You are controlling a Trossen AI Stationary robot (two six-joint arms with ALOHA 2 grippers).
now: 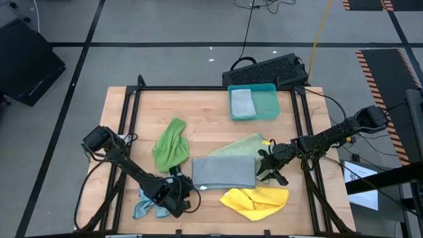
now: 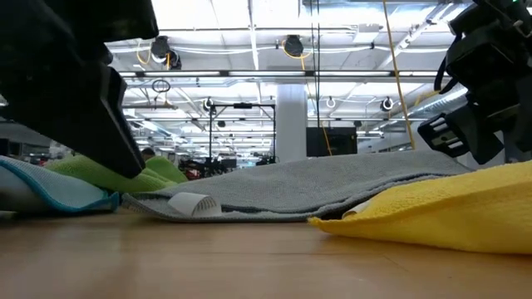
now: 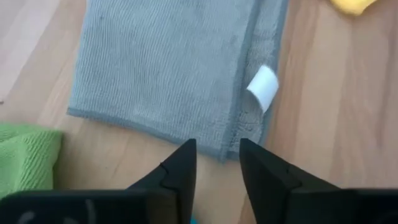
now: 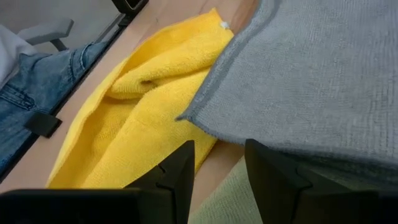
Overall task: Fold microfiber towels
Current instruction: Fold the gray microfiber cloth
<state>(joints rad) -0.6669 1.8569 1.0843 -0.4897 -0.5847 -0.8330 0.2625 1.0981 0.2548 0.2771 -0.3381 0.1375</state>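
Grey towel (image 1: 223, 171): folded into a rectangle, flat at the middle of the wooden surface (image 1: 205, 109); long axis runs left to right in the high view.
White tag (image 3: 263, 88): sticks out from the grey towel's corner nearest the left tool.
Left tool (image 1: 187, 196): low at the grey towel's near-left corner; its fingers stand a little apart and empty, tips just short of the towel's hem.
Right tool (image 1: 267, 165): at the grey towel's right edge; fingers stand apart with nothing seen between them, just above the edge.
Pale green towel (image 1: 246, 144): lies partly under the grey one, showing beyond its far-right side.
Bright green towel (image 1: 170, 147): crumpled, long axis running from near to far, just left of the grey towel.
Yellow towel (image 1: 256, 201): bunched, near edge of the surface, below the right tool.
Light blue towel (image 1: 144, 205): crumpled beneath the left arm.
Teal tray (image 1: 266, 104): far side, with a folded towel (image 1: 242, 102) inside.
Keyboard (image 1: 264, 70): on the floor beyond the surface.
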